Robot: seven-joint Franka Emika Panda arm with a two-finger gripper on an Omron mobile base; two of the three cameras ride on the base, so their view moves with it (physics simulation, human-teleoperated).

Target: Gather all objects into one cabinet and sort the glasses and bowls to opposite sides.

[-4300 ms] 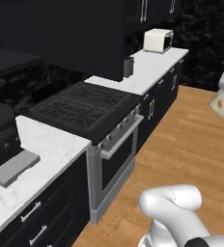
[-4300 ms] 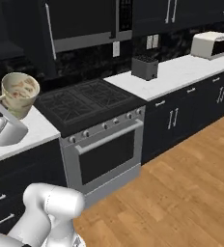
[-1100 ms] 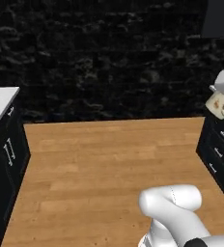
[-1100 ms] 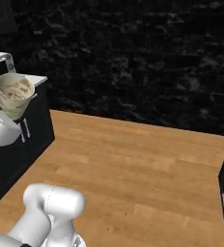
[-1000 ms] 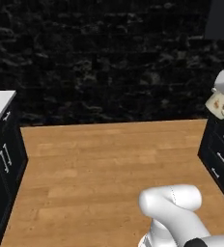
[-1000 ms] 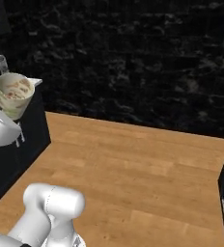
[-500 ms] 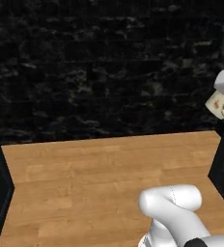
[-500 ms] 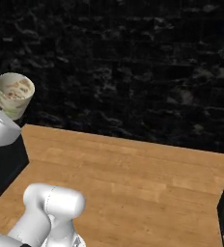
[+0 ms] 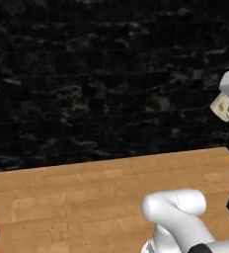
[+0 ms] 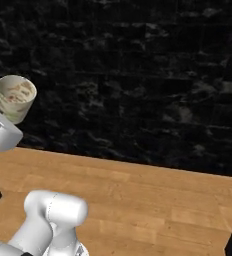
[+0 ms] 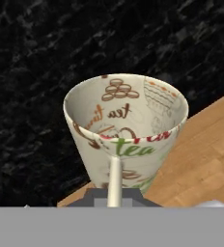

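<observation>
High against the black stone wall, a cream mug rides in the fingers, which grip its handle, a pale strip on its near side; the pinch looks firm but cannot be fully confirmed. Its print reads "tea" in green outside and "tea time" in brown script inside. Below lies a wooden floor. From the left base camera the mug sits at the far right edge.

One cream mug
</observation>
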